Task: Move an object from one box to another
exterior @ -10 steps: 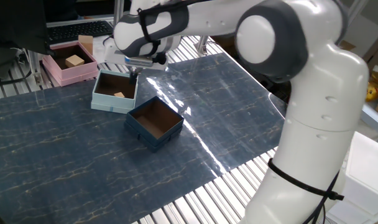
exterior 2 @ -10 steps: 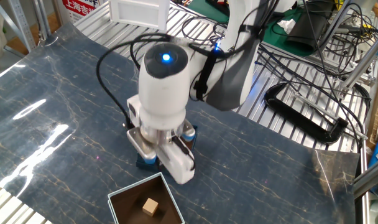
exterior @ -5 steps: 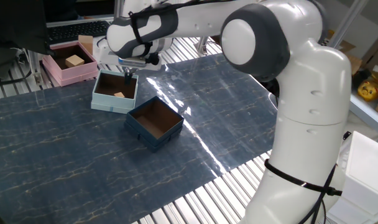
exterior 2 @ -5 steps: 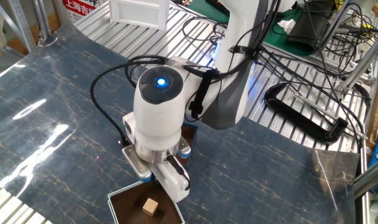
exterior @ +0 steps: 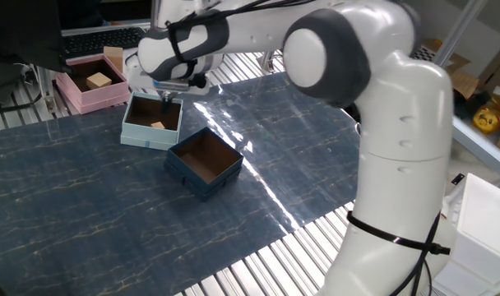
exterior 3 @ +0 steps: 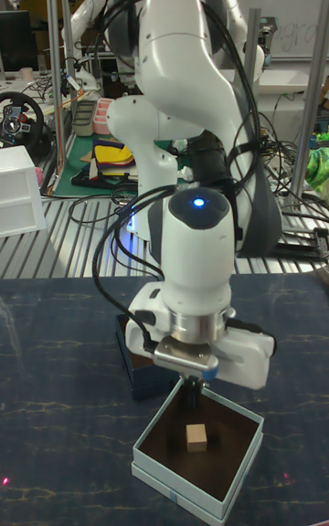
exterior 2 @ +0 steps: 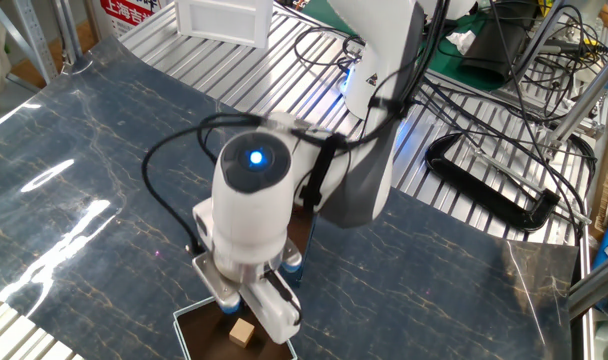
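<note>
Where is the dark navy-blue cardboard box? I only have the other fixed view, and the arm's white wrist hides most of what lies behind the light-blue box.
Observer: In one fixed view, the dark navy-blue cardboard box sits right beside the square light-blue shallow cardboard box, on the side nearer that camera. I cannot tell whether they touch.
Operator: Anything inside it?
Observer: No, its brown inside is bare.
Operator: Is the cube gripped?
Observer: Not yet. In the tall fixed view, the small tan wooden cube lies on the light-blue box's floor, and the gripper is above it with a gap between them.
</note>
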